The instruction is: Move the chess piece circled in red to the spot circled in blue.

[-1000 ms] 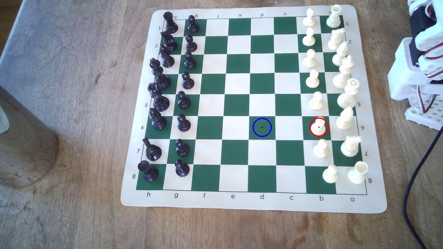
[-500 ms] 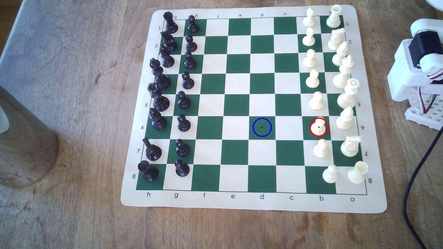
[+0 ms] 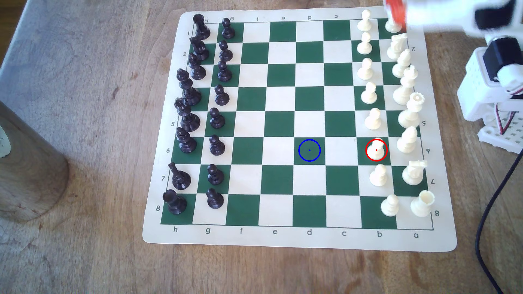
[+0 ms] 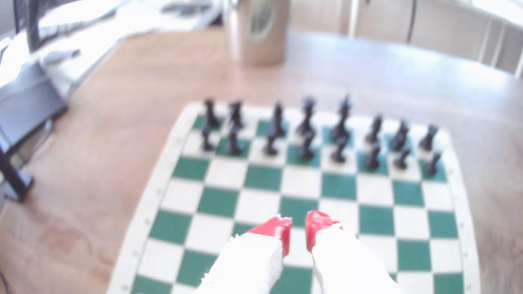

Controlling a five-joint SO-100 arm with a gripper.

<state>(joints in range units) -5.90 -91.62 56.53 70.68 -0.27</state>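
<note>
The chess piece (image 3: 376, 149), a small cream pawn ringed in red, stands on a green square in column b, row 6, of the board (image 3: 300, 240). The spot (image 3: 309, 150) is a bare green square with a blue ring, two squares toward the exterior view's left of the pawn. My gripper (image 3: 394, 11) is a blurred red-tipped shape at the board's far right corner, over the white rook, well away from the pawn. In the wrist view the gripper (image 4: 298, 230) hangs above bare squares. Its red fingertips (image 4: 276, 227) stand a narrow gap apart with nothing between them.
Cream pieces (image 3: 407, 84) fill the two columns on the exterior view's right and black pieces (image 3: 198, 113) the two on its left. A bishop (image 3: 407, 140) stands right beside the ringed pawn. A metal cylinder (image 3: 28, 169) stands left of the board. The arm base (image 3: 492, 93) and a black cable (image 3: 492, 198) are at the right.
The arm has unfolded from beside its base and swung out over the board's far right corner, bringing the red-tipped gripper into the exterior view. No piece has moved.
</note>
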